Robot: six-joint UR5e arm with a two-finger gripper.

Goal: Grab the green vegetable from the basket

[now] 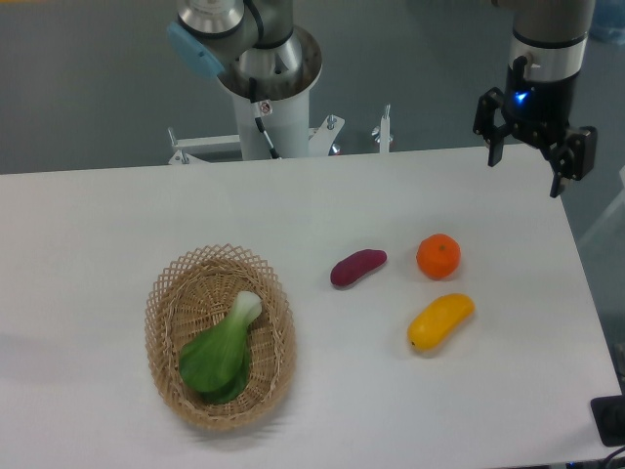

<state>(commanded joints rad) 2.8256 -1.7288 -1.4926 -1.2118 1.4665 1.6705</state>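
Observation:
The green vegetable [221,352], a bok choy with broad green leaves and a pale stem end pointing up-right, lies inside the tan wicker basket [166,313] at the lower left of the table. My gripper [527,166] hangs high at the far right, above the table's back right corner, far from the basket. Its two black fingers are spread apart with nothing between them.
A purple oblong vegetable [358,267], an orange fruit [438,256] and a yellow oblong fruit [440,321] lie on the white table right of the basket. The arm's base column [266,98] stands behind the table's back edge.

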